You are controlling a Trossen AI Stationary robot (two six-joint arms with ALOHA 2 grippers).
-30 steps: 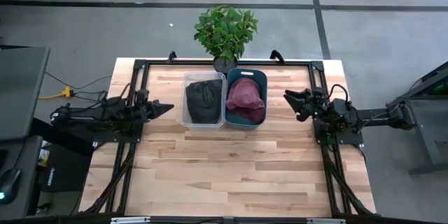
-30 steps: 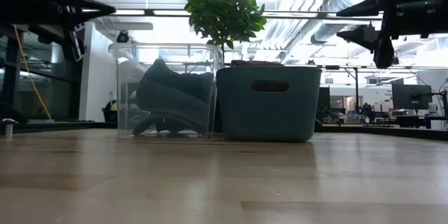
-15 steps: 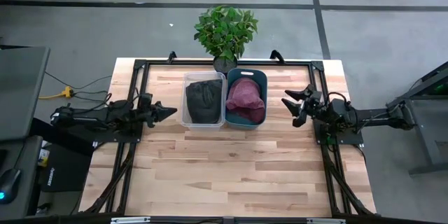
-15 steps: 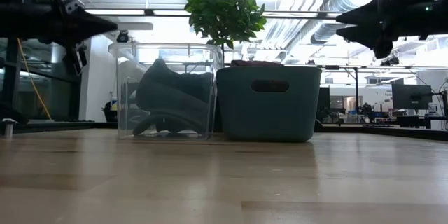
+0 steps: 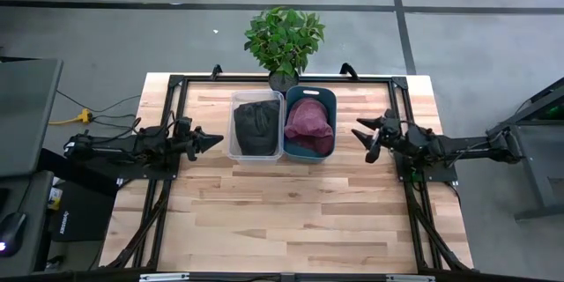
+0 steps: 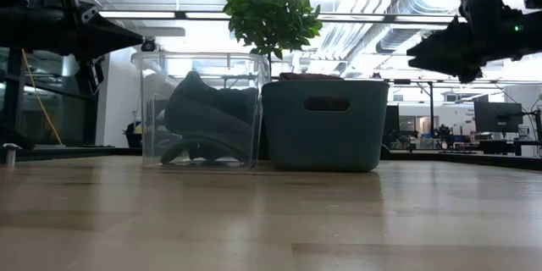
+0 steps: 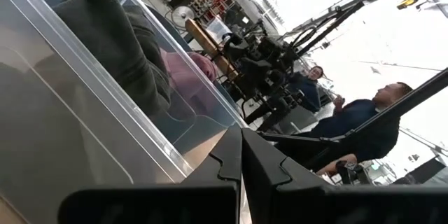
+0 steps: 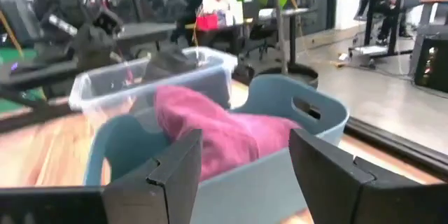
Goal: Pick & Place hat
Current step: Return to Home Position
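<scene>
Going home, you had to keep the shut left gripper (image 5: 216,138) and open right gripper (image 5: 363,140), both empty, off the blue bin (image 5: 310,93).

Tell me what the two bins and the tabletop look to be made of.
Clear bin: likely transparent glossy plastic; the dark cap inside shows through its walls. Blue bin: opaque teal plastic, apparently matte, with a moulded handle slot. Tabletop: light wood planks with visible grain and seams.
</scene>
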